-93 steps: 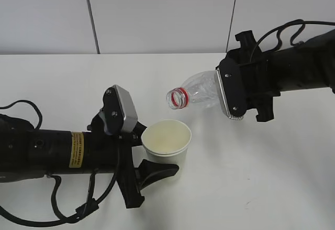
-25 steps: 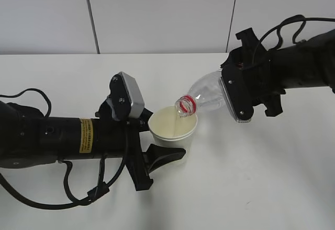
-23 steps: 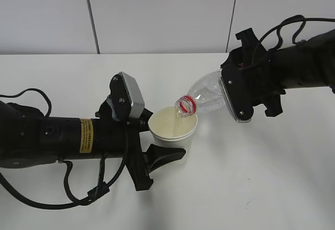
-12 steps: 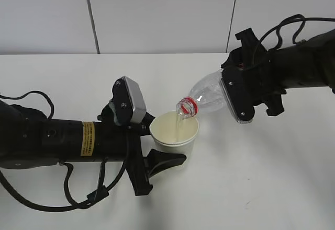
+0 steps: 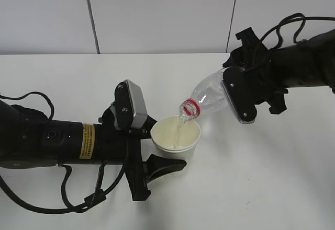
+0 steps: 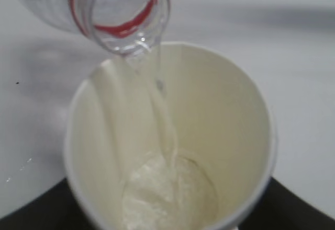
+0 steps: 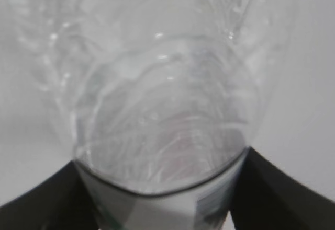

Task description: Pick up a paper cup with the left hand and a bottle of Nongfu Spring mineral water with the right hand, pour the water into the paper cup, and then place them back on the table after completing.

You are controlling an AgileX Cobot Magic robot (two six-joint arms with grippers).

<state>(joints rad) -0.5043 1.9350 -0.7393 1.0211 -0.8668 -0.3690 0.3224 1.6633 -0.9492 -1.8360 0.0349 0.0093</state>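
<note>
The white paper cup (image 5: 176,135) is held by my left gripper (image 5: 157,146), the arm with the yellow sticker, its fingers on either side of the cup. In the left wrist view the cup (image 6: 230,115) fills the frame. My right gripper (image 5: 238,91) is shut on the clear bottle (image 5: 207,98), tilted with its red-ringed mouth (image 5: 189,108) over the cup rim. A thin stream of water (image 6: 162,115) falls from the mouth (image 6: 120,15) and pools in the cup bottom (image 6: 170,193). The right wrist view shows the bottle's body (image 7: 167,110) between black fingers (image 7: 31,204).
The white table (image 5: 261,177) lies under both arms. A grey panelled wall (image 5: 157,15) stands behind its far edge. Black cables (image 5: 78,204) hang from the left arm near the front.
The bottle has tipped further down and water now streams into the cup. The left arm has carried the cup slightly right under the bottle's mouth.
</note>
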